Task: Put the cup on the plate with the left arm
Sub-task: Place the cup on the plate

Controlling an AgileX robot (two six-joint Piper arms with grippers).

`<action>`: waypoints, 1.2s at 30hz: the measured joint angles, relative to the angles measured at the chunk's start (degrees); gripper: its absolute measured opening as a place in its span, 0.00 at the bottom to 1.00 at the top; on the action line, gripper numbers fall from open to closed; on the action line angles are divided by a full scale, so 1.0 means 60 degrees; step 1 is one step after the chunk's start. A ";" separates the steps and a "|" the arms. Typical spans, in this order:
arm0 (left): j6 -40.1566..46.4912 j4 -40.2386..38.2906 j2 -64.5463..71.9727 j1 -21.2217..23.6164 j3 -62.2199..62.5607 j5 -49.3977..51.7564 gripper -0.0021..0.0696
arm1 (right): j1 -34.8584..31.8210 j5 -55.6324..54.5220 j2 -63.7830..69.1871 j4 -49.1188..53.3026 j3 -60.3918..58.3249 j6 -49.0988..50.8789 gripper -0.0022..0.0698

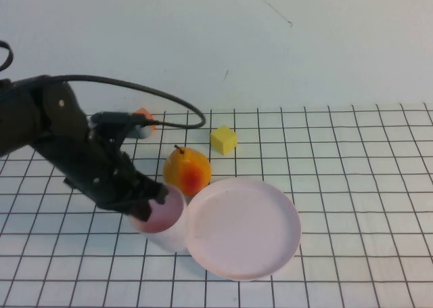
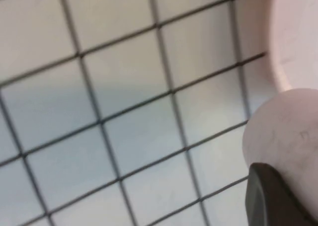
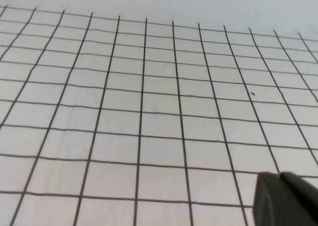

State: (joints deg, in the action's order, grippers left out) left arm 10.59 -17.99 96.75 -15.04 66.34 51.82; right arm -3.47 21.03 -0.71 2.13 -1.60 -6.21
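Cup [image 1: 161, 216], plate [image 1: 243, 228]: smooth matt plastic; pear [image 1: 187, 172] glossy.

The left arm [image 1: 61, 142] reaches low and forward, left gripper [image 1: 154, 198] apparently clamped. Only a corner of the right gripper [image 3: 285, 198] shows.

A robot test lab: a white desk [image 1: 352, 186] ruled with a black grid fills the lower frame, a plain pale wall [image 1: 203, 37] spans the top, and toy props like a yellow cube [image 1: 223, 139] sit mid-frame.
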 joint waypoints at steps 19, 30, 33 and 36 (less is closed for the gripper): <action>-0.0976 0.0567 0.3587 -0.2153 0.4700 0.1148 0.04 | 0.0000 0.0000 0.0000 0.0000 0.0000 0.0000 0.03; -0.1098 0.1703 0.3683 -0.2838 0.4852 0.1010 0.31 | 0.0000 0.0000 0.0000 0.0000 0.0000 0.0000 0.03; -0.0925 0.1859 0.3686 -0.2838 0.5046 0.1097 0.55 | 0.0000 0.0000 0.0000 0.0000 0.0000 0.0000 0.03; -0.0926 0.2065 0.3580 -0.2838 0.5417 0.1136 0.68 | 0.0000 0.0000 0.0000 0.0000 0.0000 0.0000 0.03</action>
State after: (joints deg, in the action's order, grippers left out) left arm 5.03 -5.60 118.23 -32.06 98.85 58.63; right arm -3.47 21.03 -0.71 2.13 -1.60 -6.21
